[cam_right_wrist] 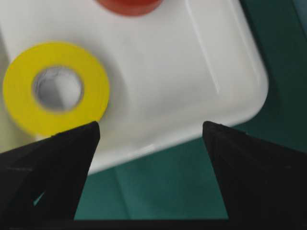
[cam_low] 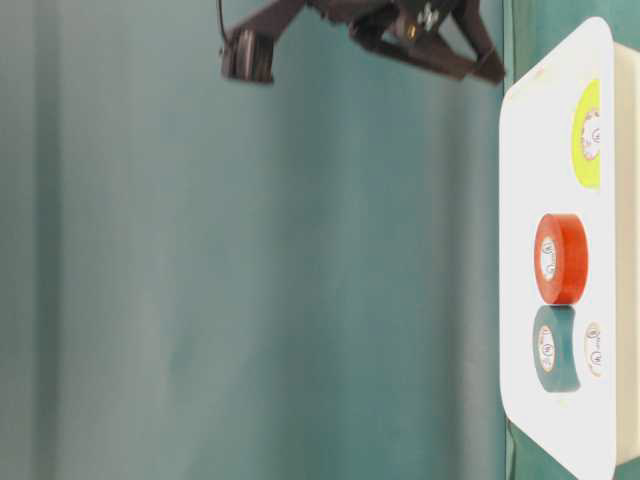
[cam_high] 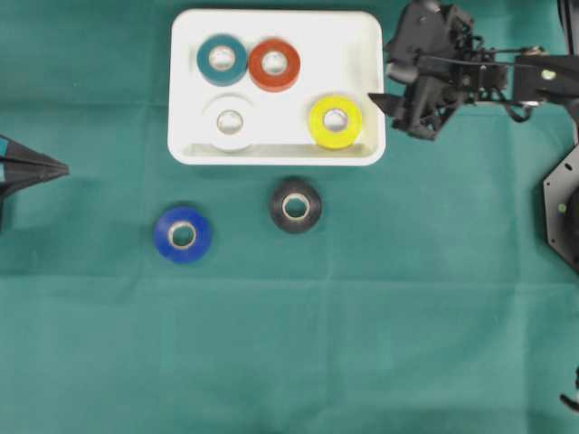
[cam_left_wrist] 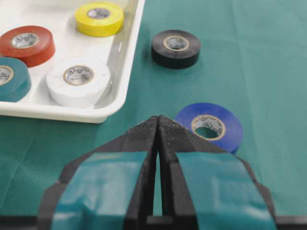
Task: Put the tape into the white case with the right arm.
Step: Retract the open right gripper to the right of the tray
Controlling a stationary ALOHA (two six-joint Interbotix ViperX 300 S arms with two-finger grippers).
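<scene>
The white case (cam_high: 326, 45) lies at the back of the green cloth and holds teal (cam_high: 222, 59), red (cam_high: 274, 64), white (cam_high: 231, 121) and yellow tape (cam_high: 336, 120). Black tape (cam_high: 296, 205) and blue tape (cam_high: 183, 234) lie on the cloth in front of it. My right gripper (cam_high: 380, 70) hovers at the case's right rim, open, with nothing between its fingers. In the right wrist view the right gripper (cam_right_wrist: 149, 127) spans that rim, with the yellow tape (cam_right_wrist: 55, 88) beyond its left finger. My left gripper (cam_high: 61, 168) is shut at the left edge, near the blue tape (cam_left_wrist: 208, 127).
The right arm's black links (cam_high: 507, 77) reach in from the right edge. A black base (cam_high: 563, 212) sits at the right edge. Green cloth covers the whole table.
</scene>
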